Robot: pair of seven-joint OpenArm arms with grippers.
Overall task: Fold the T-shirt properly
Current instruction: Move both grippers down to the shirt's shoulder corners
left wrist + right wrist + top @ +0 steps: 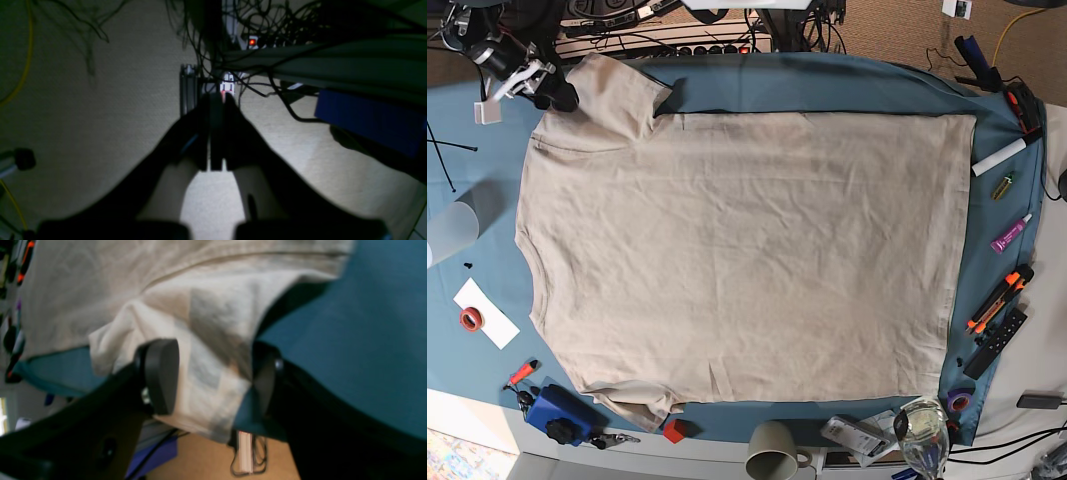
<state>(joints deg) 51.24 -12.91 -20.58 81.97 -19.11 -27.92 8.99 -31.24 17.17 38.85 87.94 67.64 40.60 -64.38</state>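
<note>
Right gripper: nearest the lens, my two dark pads stand wide apart with a corner of cloth between them; neither pad presses on it, so I have hold of nothing.
Cloth between the pads: a hemmed sleeve end of the T-shirt, hanging a little past the edge of the bench.
Where that is on the bench: in the base view my right gripper sits at the far-left corner, at the tip of the sleeve.
Left gripper: jaws closed together, empty, pointed down at carpeted floor beside an aluminium frame post and trailing cables; it is off the bench and not in the base view.
T-shirt: spread flat and full-size on the blue-teal cloth covering the bench, collar side to the left, hem to the right, both sleeves out.
Around it: pens and markers along the right edge, a mug and a red block at the near edge, a clear cup on the left.
Done so far: as I judge it, only the laying-out; no fold shows anywhere.
Left to do: every fold, sleeves inward first, then the body; I would need to grip the sleeve before anything moves.
</note>
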